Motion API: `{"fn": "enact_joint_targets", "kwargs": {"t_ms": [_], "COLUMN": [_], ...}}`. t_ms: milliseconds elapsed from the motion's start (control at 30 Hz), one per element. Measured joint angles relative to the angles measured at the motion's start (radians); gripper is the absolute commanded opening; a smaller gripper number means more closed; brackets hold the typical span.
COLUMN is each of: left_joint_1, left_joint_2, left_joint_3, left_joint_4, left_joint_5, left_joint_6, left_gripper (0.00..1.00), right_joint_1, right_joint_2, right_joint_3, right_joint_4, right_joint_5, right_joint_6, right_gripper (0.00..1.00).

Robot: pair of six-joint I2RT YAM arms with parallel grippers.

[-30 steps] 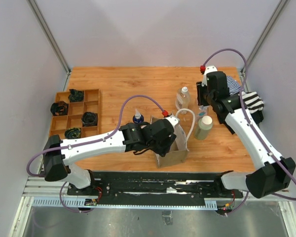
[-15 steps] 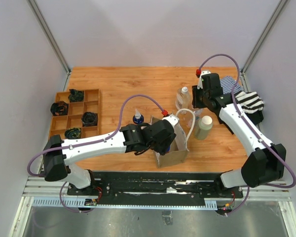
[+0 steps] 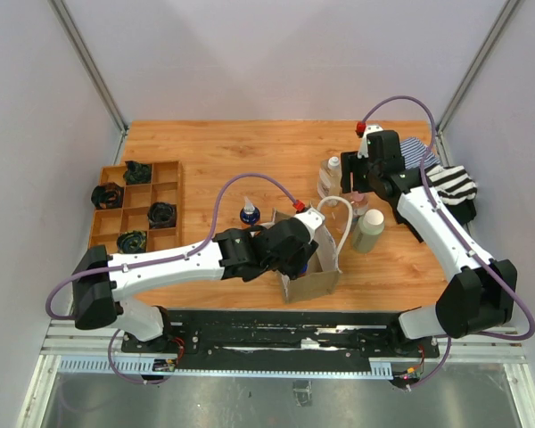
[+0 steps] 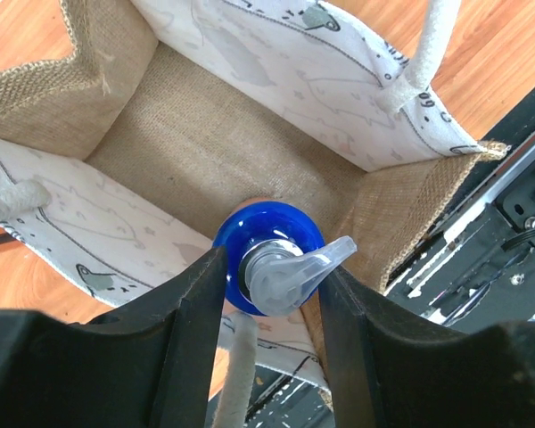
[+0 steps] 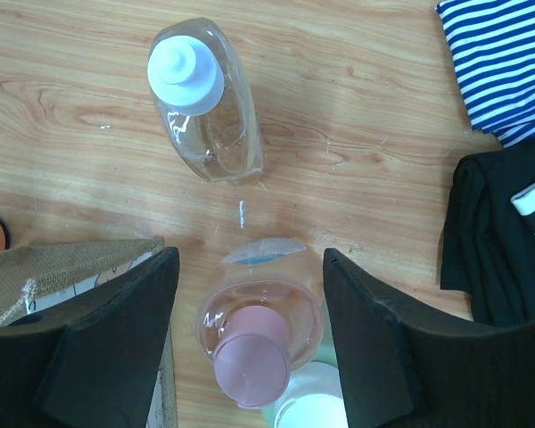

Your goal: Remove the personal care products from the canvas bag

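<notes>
Looked to be near the end of the unloading. Standing out on the table (image 3: 214, 152) already: a clear bottle (image 3: 333, 176) with a white cap, a cream bottle (image 3: 369, 230), a pink-capped bottle (image 5: 250, 352) and an orange bottle (image 3: 248, 212) with a blue top. Saw one more inside the canvas bag (image 3: 310, 272), at the lower middle of the overhead view, and nothing else on its burlap floor.

Judged the step in hand to be the lift-out of that last one, a blue-topped pump bottle (image 4: 250, 239), upright at the lower middle of the left wrist view, close to the printed wall.

Found the left gripper (image 4: 270, 267) down inside the bag's mouth and closing on that bottle at its blue collar. Had one dark finger on each side, narrowing to the collar's width, with the pump spout pointing toward the finger at the right of that view.

Next, probably: a straight pull upward, clear of the lining and of the white rope handle (image 4: 428, 53) at the upper right, then across to bare wood and down. Called for a firm hold, about to be gripped high on a round cap; could slip or tilt, and could drag the light bag up along with it.

Found the right gripper (image 5: 250, 267) over the upper right of the table, spread wide and holding nothing. Had a finger on either side of the pink-capped bottle, not touching it as far as could be told. Showed the clear bottle above it in that view and a striped cloth (image 5: 504, 62) in the upper right corner.
</notes>
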Motion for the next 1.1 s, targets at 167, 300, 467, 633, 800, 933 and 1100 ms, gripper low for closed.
{"fn": "enact_joint_targets", "kwargs": {"t_ms": [167,300,467,633,800,933,1100], "left_joint_1": [0.000,0.000,0.000,0.000,0.000,0.000,0.000], "left_joint_2": [-0.006,-0.014,-0.014,-0.014,-0.014,-0.010,-0.001], "left_joint_3": [-0.007,-0.029,-0.029,-0.029,-0.009,0.080,0.251], "left_joint_4": [0.034,0.056,0.059,0.059,0.022,-0.062,-0.117], "left_joint_5": [0.000,0.005,0.009,0.008,-0.007,-0.037,-0.090], "left_joint_6": [0.013,0.016,0.022,0.021,0.018,0.016,0.019], "left_gripper": [0.48,0.32,0.10,0.01,0.00,0.01,0.01], "right_joint_1": [-0.005,-0.007,-0.016,-0.019,-0.019,-0.019,-0.020], "right_joint_2": [0.001,0.001,0.001,0.001,-0.016,-0.076,-0.198], "right_joint_3": [0.000,0.000,0.000,0.000,-0.001,-0.012,-0.021], "right_joint_4": [0.000,0.000,0.000,0.000,-0.010,-0.024,-0.045], "right_joint_5": [-0.007,-0.014,-0.018,-0.021,-0.018,0.008,0.039], "right_joint_6": [0.000,0.000,0.000,0.000,0.002,0.008,0.025], "right_gripper": [0.69,0.70,0.72,0.84,0.99,0.99,0.98]}}
